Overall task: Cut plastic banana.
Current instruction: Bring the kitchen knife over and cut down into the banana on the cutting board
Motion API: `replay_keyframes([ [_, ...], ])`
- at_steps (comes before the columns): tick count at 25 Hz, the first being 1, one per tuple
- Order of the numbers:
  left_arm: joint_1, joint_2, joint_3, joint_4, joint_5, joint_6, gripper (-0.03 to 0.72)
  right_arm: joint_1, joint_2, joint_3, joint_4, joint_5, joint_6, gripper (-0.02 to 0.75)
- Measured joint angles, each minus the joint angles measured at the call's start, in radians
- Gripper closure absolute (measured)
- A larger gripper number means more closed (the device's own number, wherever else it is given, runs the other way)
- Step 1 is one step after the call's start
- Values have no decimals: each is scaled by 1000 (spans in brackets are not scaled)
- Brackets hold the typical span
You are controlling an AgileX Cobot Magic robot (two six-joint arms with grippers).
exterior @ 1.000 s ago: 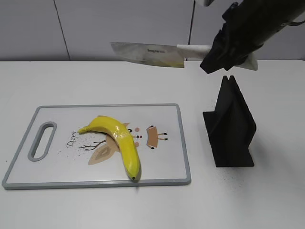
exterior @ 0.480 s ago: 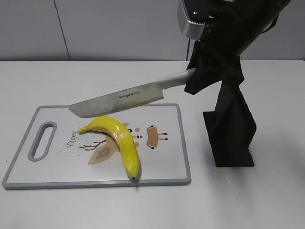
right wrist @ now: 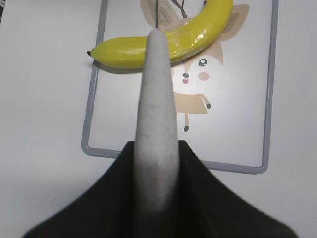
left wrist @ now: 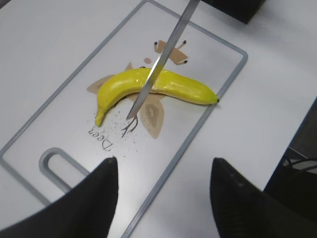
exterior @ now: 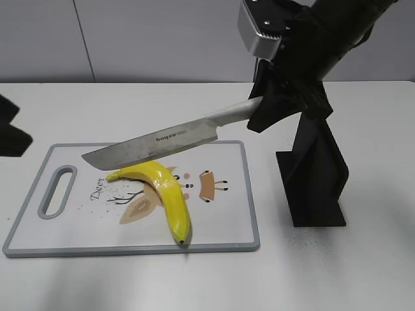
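The yellow plastic banana lies whole on the white cutting board, its dark tip toward the front edge. My right gripper is shut on the pale handle of a kitchen knife. The blade slants down to the left, well above the banana's stem half. In the right wrist view the handle points at the banana. My left gripper is open and empty, hovering over the board's left end with the banana and the blade ahead.
A black knife stand stands on the white table right of the board. The board has a grey rim and a handle slot at its left end. The left arm shows at the left edge.
The knife has swung down and to the left, but is still well above the banana. The left arm has come into the exterior view at the left edge.
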Motion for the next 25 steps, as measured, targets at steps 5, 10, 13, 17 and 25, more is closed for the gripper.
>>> replay_keyframes([
  [5,-103,213,-135,24,21,66,116,0,11,0,39,1,-10,573],
  [10,-137,370,-215,78,22,81,116,0,34,0,48,4,-16,573],
  [13,-138,448,-242,86,23,95,116,0,54,0,60,4,-17,573],
  [17,-138,518,-249,117,19,108,116,0,63,0,65,3,-17,573],
  [25,-138,608,-249,114,-32,111,164,0,63,0,70,-2,-19,573],
])
